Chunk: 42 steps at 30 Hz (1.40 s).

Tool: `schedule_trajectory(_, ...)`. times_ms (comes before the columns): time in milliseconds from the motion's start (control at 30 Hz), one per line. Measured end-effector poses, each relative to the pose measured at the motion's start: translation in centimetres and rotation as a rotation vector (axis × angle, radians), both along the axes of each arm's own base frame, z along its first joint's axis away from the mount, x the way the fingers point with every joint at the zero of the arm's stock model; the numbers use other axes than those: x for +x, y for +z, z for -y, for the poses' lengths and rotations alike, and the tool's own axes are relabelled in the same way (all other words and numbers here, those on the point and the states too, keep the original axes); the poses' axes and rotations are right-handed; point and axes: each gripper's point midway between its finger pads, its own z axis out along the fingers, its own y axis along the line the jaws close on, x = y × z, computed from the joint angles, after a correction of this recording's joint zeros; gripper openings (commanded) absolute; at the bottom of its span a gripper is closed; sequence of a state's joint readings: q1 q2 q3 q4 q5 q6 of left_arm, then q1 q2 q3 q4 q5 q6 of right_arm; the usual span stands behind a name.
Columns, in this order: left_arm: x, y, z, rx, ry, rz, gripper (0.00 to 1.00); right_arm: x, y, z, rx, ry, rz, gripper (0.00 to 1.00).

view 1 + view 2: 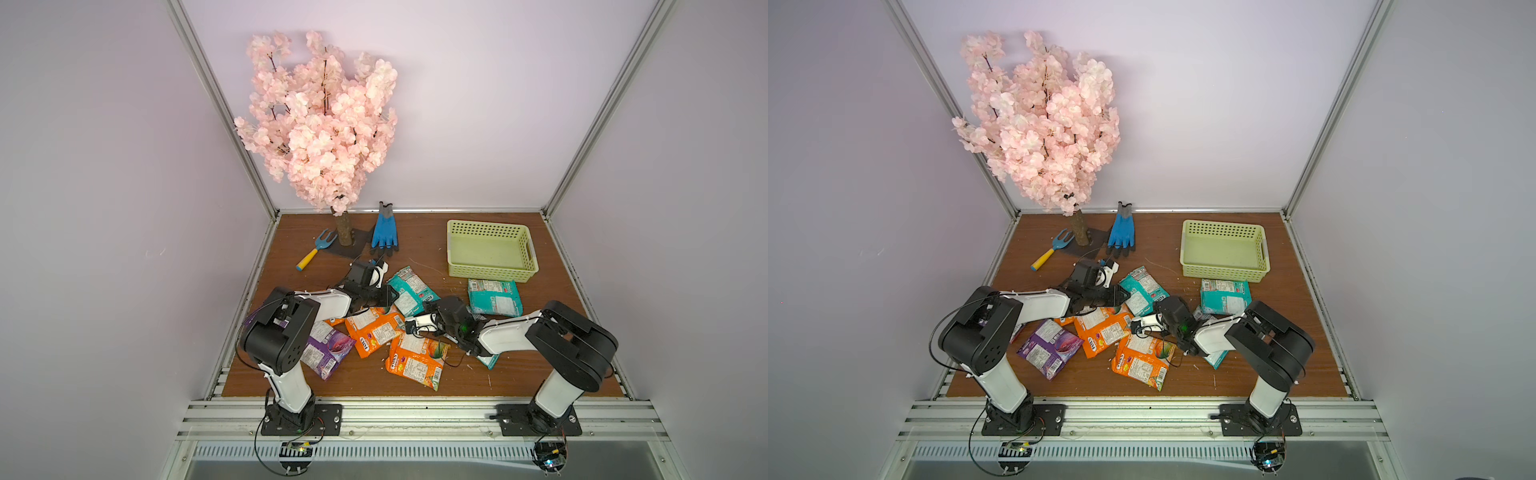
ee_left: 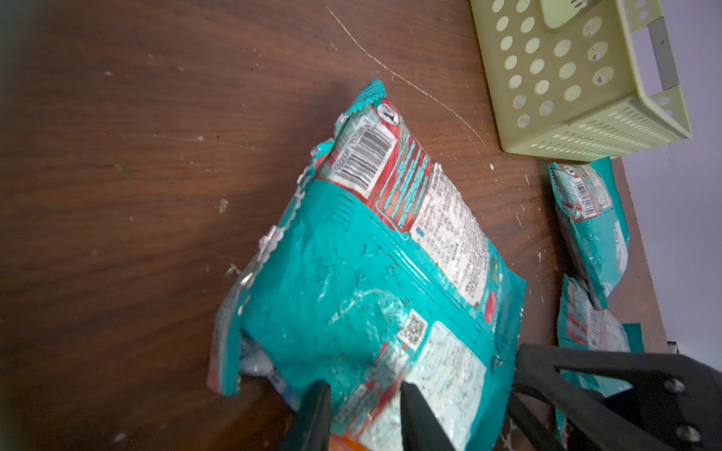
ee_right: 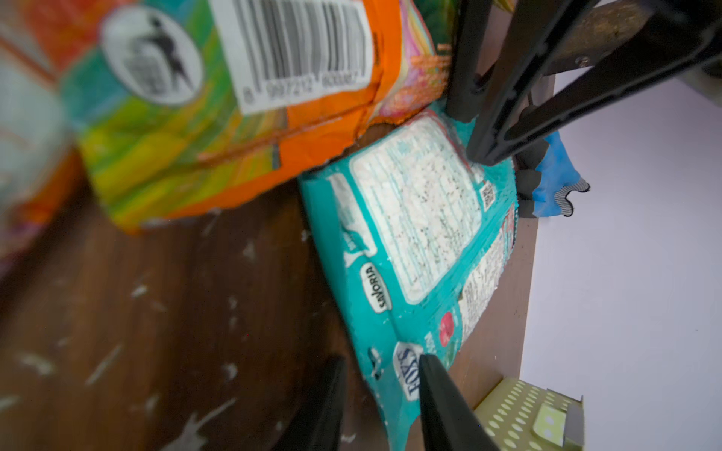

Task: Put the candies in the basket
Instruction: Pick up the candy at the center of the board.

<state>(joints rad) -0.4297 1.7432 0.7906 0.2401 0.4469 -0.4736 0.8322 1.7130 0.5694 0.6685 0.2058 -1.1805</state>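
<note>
Looks like the pick-up step: opening the left jaws at one end of the teal packet point(image 2: 351, 273), mid tabletop point(image 1: 519, 365), while straddling its corner with the right jaws held apart. Probably needs a lift clear of the overlapping orange packets point(image 1: 376, 330), then a carry to the empty basket point(image 1: 490, 272), far right.

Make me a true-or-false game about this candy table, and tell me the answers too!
1. The pale yellow-green perforated plastic basket has no candy in it. True.
2. The purple glossy candy packet lies inside the basket. False: it lies on the brown wooden table.
3. The blue rubber glove lies near the pink blossom tree. True.
4. The blue garden fork with a yellow handle stands in the basket. False: it lies on the table, beside the tree's trunk.
</note>
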Motion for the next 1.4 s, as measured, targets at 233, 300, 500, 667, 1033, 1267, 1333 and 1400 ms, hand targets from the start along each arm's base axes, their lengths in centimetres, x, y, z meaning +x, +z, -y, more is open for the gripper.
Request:
schedule_trajectory(233, 0.1, -0.1, -0.1, 0.019, -0.004, 0.000, 0.37, 0.3, -0.1, -0.6, -0.011, 0.039, 0.063, 0.32)
schedule_trajectory(300, 0.1, -0.2, -0.1, 0.020, -0.005, 0.000, 0.37, 0.3, -0.1, -0.7, -0.017, 0.049, 0.068, 0.29)
schedule_trajectory(500, 0.2, -0.3, -0.1, 0.022, -0.007, -0.001, 0.39, -0.1, -0.5, -1.1, -0.032, 0.081, 0.075, 0.00)
schedule_trajectory(667, 0.1, 0.0, 0.0, 0.017, -0.008, 0.000, 0.42, -0.4, 0.9, -1.3, 0.009, 0.085, 0.064, 0.00)
schedule_trajectory(1033, 1.5, 10.3, -0.5, -0.014, 0.029, 0.184, 0.75, -0.5, 7.9, -1.0, 0.143, 0.046, 0.126, 0.00)
schedule_trajectory(1267, 1.7, 17.0, -2.8, 0.017, 0.120, 0.380, 1.00, -0.5, 14.7, -0.8, 0.247, 0.009, 0.140, 0.00)
schedule_trajectory(1333, 1.2, 17.4, -3.6, 0.031, 0.140, 0.411, 1.00, -0.6, 16.6, -0.3, 0.268, -0.009, 0.158, 0.00)
schedule_trajectory(1400, 0.6, 17.2, -4.3, 0.042, 0.157, 0.430, 1.00, -0.6, 18.0, 0.4, 0.270, -0.036, 0.170, 0.00)
